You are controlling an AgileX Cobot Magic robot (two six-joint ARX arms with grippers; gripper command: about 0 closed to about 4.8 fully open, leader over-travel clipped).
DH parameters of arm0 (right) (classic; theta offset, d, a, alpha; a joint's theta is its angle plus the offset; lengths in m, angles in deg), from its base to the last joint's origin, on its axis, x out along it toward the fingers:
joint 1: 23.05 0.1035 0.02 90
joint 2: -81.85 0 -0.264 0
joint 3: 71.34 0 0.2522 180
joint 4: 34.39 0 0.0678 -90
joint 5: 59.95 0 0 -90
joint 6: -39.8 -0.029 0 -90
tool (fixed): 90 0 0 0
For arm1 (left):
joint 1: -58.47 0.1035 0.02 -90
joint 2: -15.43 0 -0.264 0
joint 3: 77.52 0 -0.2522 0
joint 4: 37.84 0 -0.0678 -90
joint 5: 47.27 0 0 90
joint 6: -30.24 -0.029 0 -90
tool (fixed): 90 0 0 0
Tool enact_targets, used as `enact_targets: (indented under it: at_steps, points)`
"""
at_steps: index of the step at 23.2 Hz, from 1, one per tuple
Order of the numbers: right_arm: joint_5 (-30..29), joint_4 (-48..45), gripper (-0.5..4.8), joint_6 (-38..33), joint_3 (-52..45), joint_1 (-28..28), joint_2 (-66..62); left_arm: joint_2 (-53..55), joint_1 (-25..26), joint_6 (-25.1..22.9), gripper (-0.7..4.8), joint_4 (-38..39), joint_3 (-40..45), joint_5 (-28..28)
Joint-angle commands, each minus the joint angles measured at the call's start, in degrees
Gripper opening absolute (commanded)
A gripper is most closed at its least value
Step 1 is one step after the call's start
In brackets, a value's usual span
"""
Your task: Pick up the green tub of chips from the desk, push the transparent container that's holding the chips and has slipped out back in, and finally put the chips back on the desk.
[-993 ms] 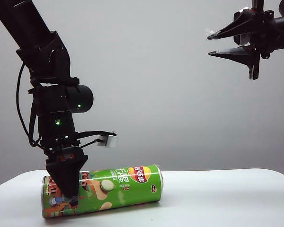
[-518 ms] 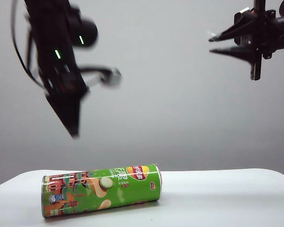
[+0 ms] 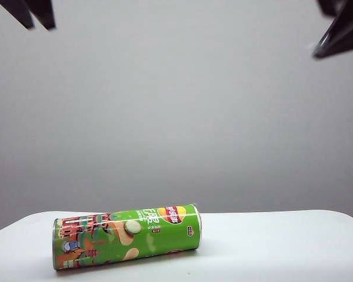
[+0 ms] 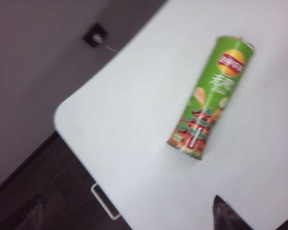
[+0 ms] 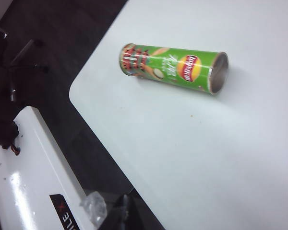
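Green tub lies alone on the white counter, both arms lifted clear

Green-wrapped and lying on its side, the green tub of chips (image 3: 127,236) rests on the counter (image 3: 270,247) towards the left part of the exterior view, well back from the near edge. Its end with the red-orange building artwork points left, a little short of the counter's rounded left edge. Its end by the round red-yellow logo points right. In the right wrist view that logo end (image 5: 220,73) looks open and dark inside; no clear tray sticks out past the rim, and what lies inside I cannot tell.

To the right of the tub the counter runs wide and bare to its far right edge. A narrower bare strip lies behind the tub. Nothing touches the tub.

High in the top left corner of the exterior view, the left gripper (image 3: 34,16) shows only as two dark tips standing apart: its fingers are spread wide and hold nothing. Two blurred fingertips show in the left wrist view, well apart from the tub (image 4: 211,96).

High in the top right corner, the right gripper (image 3: 341,35) is a dark wedge, fingers closed together and empty, far above the counter.
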Motion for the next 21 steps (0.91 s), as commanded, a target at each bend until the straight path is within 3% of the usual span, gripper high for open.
enact_targets:
  at_steps: [1, 4, 8, 11, 15, 19, 21]
  points:
    - [0.68, -3.74, -0.06, -3.85, -4.22, -0.09, 9.75, -5.35, 4.81, 1.84, 4.79, -0.79, 4.31, -0.24]
    - [12.85, -12.72, -0.06, -13.09, -11.15, -0.04, 24.85, -14.58, 11.56, 4.15, 4.79, -5.11, 14.51, -0.26]
    - [26.32, -20.63, -0.06, -20.76, -19.65, -0.11, 38.91, -26.77, 13.18, 10.73, 4.79, -11.06, 25.4, -1.2]
    - [26.93, -25.18, -0.06, -24.06, -24.02, -0.07, 44.3, -32.13, 13.18, 13.77, 4.79, -13.38, 29.22, -1.2]
    - [33.22, -30.47, -0.06, -26.08, -31.87, -0.07, 52.83, -43.19, 13.18, 17.4, 4.79, -19.67, 35.65, -1.33]
    - [38.66, -40.68, -0.06, -36.13, -40.33, -0.07, 59.87, -52.26, 13.2, 22.14, 4.79, -25.83, 40.79, -1.51]
    - [39.23, -44.92, -0.06, -40.44, -42.71, -0.07, 61.64, -54.95, 13.2, 22.29, 4.79, -28.52, 42.56, -1.51]
